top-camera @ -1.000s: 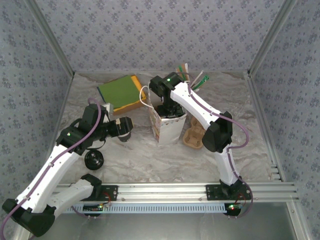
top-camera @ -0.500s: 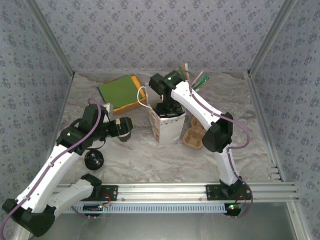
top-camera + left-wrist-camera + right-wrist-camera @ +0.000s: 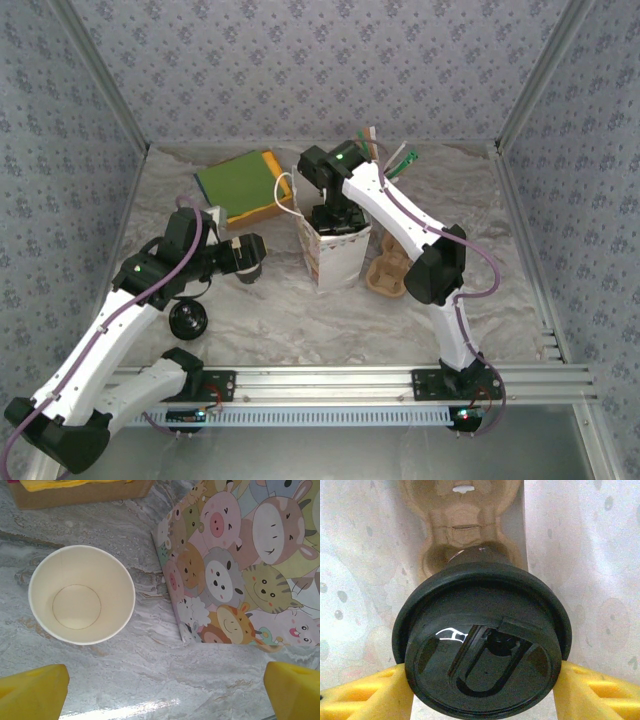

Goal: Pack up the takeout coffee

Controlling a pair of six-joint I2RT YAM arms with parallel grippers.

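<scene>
You're working on a grey-veined marble-look surface (image 3: 280,320). It is boxed in on three sides by walls (image 3: 300,60) papered in a small blue-grey floral print, and an aluminium rail (image 3: 330,380) runs along the near edge.

Your right gripper (image 3: 482,680) is clamped on the takeout coffee (image 3: 482,640), with a yellow finger (image 3: 370,695) pressed against each side of its black lid. From above, that gripper (image 3: 335,218) reaches down into the mouth of the cartoon-animal paper bag (image 3: 335,255), which stands upright near the middle of the surface. The coffee sits inside the bag between its pale walls. A moulded pulp cup carrier (image 3: 465,525) lies under it, but you can't tell whether the cup is seated in a pocket.

Your left gripper (image 3: 162,695) is spread wide and holds nothing. It hangs over the lidless paper cup (image 3: 81,594), which stands upright on the marble just left of the bag (image 3: 240,565) and apart from it. From above, this gripper (image 3: 247,258) is left of centre.

A green-topped cardboard box (image 3: 240,185) lies towards the far left corner. A loose black lid (image 3: 188,320) rests near the left side, closer to the near edge. Another pulp carrier (image 3: 388,272) sits against the bag's right side. A few straws (image 3: 400,160) lie at the far edge.
</scene>
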